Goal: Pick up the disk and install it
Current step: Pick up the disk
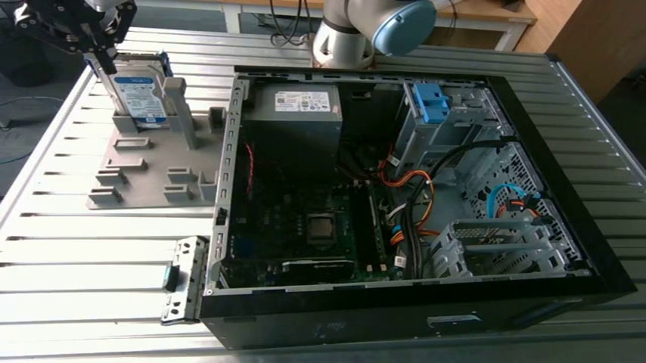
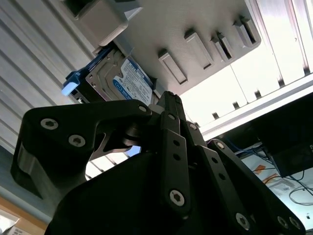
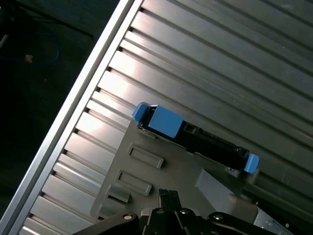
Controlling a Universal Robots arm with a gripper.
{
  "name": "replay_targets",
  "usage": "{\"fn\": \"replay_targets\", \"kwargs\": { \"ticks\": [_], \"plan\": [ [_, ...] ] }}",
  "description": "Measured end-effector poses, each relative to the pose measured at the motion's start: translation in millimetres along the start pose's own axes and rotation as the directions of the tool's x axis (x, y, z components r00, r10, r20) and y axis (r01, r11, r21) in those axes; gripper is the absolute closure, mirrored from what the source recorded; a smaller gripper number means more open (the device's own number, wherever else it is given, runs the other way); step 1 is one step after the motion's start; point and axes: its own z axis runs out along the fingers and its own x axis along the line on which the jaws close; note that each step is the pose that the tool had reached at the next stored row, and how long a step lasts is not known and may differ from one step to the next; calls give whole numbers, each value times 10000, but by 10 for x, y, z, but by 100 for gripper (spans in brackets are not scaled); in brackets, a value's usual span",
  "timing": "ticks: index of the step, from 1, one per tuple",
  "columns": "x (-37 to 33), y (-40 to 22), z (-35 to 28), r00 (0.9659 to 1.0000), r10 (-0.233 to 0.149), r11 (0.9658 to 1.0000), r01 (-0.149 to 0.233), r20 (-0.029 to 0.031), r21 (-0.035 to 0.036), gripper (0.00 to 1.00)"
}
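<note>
Silver slatted table [image 1: 101, 249] carried an open black computer case [image 1: 404, 321] and, at the exterior view's left, a grey holder [image 1: 141, 178]. Upright in that holder stood the blue-framed disk [image 1: 136, 94]. Close by the disk's top edge hung the gripper [image 1: 101, 57], fingers pressed together, clamped on nothing

Blue-framed silver disk [image 1: 139, 94], upright in grey stand [image 1: 147, 170]
</note>
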Motion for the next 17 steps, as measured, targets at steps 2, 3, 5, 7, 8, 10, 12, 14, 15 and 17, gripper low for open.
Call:
{"fn": "replay_targets", "kwargs": {
  "ticks": [2,3,5,7,8,10,12,14,15,17],
  "plan": [
    [0,0,0,10000,-64,10000,64,-3,-2,89],
    [0,0,0,10000,-96,10000,96,-4,-3,89],
    [0,0,0,9999,-161,9999,161,-6,-4,89],
    [0,0,0,9997,-226,9997,226,-9,-6,89],
    [0,0,0,9997,-258,9997,258,-10,-7,89],
    [0,0,0,9995,-322,9995,322,-13,-8,89],
    [0,0,0,9993,-386,9993,386,-15,-10,89],
    [0,0,0,9990,-453,9990,453,-18,-12,89],
    [0,0,0,9988,-483,9988,483,-19,-13,89],
    [0,0,0,9985,-546,9985,546,-21,-14,89]
  ]
}}
